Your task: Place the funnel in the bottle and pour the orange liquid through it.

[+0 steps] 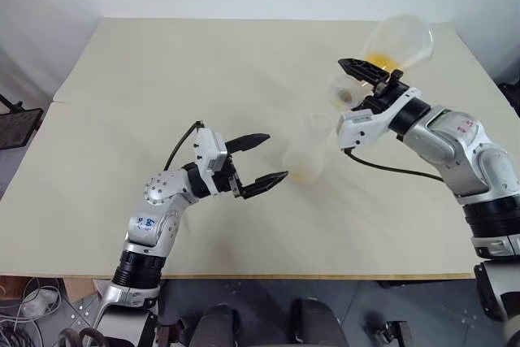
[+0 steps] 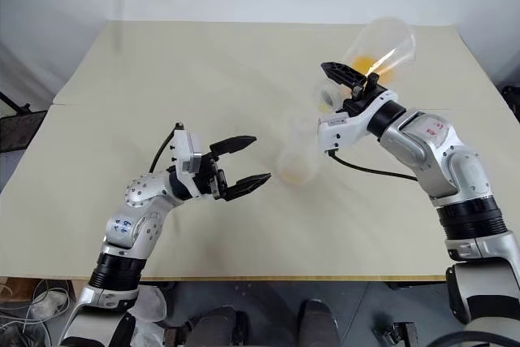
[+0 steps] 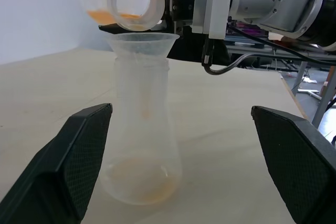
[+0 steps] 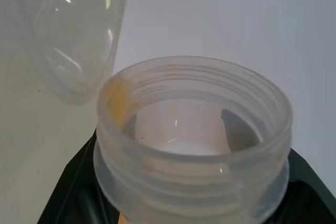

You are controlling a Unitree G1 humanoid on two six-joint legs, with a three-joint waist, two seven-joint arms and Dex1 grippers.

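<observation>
Mid-pour: right gripper point(image 1: 366, 87), jaws clamped on the tipped larger flask point(image 1: 394, 46), drains orange liquid point(image 3: 100, 15) through the funnel point(image 3: 142, 43) into the bottle point(image 3: 142, 145) at mid-tabletop point(image 1: 162, 62); left gripper point(image 1: 258, 164) waits, jaws wide. Next: finish emptying.

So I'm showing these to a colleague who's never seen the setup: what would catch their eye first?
Probably the tilted flask in the right gripper, raised over the table's far right with orange liquid pooled inside. Its mouth sits just above the funnel in the bottle mid-table, which holds a little orange at its base. The left gripper waits open beside the bottle.
</observation>
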